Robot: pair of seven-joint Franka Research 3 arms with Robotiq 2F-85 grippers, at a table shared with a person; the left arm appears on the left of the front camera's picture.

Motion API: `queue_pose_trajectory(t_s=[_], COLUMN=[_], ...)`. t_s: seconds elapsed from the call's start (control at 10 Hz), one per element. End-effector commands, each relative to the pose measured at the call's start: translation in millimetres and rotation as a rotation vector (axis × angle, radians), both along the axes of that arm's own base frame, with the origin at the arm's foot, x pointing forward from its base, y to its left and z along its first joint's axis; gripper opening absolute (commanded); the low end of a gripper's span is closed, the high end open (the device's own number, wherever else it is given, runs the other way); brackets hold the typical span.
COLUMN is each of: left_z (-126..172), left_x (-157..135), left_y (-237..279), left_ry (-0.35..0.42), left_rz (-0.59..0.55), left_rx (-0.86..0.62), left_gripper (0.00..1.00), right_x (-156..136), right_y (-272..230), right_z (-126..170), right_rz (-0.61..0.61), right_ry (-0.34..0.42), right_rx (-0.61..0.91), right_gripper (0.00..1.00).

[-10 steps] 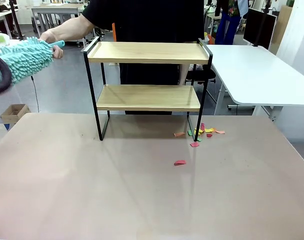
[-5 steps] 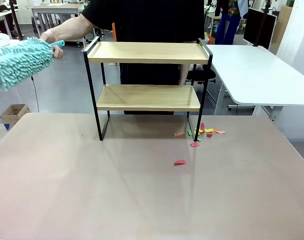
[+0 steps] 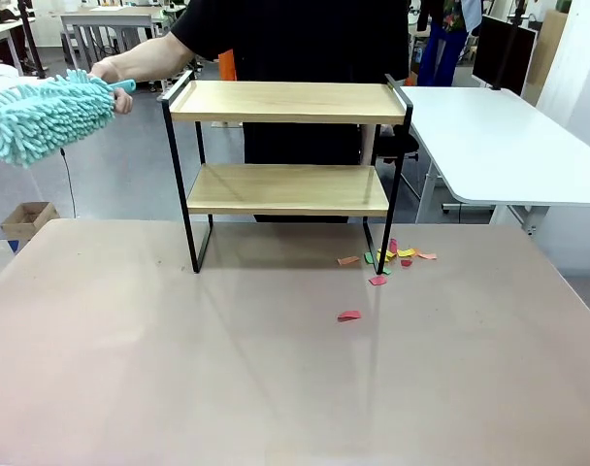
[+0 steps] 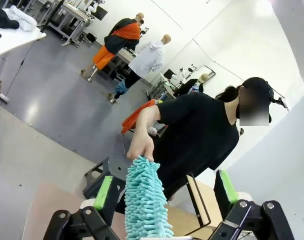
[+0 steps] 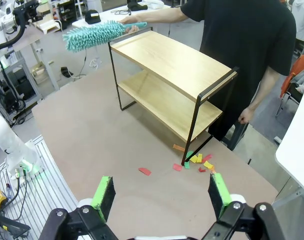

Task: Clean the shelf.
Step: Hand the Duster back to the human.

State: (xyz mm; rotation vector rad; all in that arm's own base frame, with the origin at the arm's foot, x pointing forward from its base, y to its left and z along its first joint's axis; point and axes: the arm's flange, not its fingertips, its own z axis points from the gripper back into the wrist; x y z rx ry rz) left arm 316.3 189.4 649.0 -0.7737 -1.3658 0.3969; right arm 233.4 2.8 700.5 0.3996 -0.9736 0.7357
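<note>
Wooden two-tier shelf [image 3: 287, 146] standing upright at far middle of bench [image 3: 179, 369], both boards bare. Coloured paper scraps [image 3: 392, 257] beside its right legs. Teal duster [image 3: 48, 116] held by person's hand [image 3: 111, 73], left of shelf, between spread left claw [image 4: 164, 187] fingers. Right claw [image 5: 162, 192] spread, empty, above bench.

You see the left gripper [image 4: 164, 190] as two black fingers [image 4: 103, 194] faced with bright green pads, hinged below the jaws on black linkage bars with round silver pins. The right gripper [image 5: 161, 196] looks the same: green pads [image 5: 103, 196], black links, silver pins beneath the jaws. Beyond the jaws, the person [image 4: 202, 135] wears a black short-sleeved shirt.
</note>
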Motion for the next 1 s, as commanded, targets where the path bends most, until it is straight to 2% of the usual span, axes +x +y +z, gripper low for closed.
queue_pose_trajectory(t_s=[0.0,0.9], left_z=[-4.9,-4.9], left_x=[-2.0,-2.0], left_y=[-1.7,-1.7], left_ry=[-0.012,-0.012], left_rz=[0.011,0.011], left_rx=[0.006,0.006], left_gripper=[1.00,1.00], right_x=[1.4,1.4], right_y=[-1.1,-1.1], right_z=[3.5,3.5], right_rz=[-0.022,-0.022], right_ry=[0.005,0.005], right_rx=[0.015,0.015], right_gripper=[1.00,1.00])
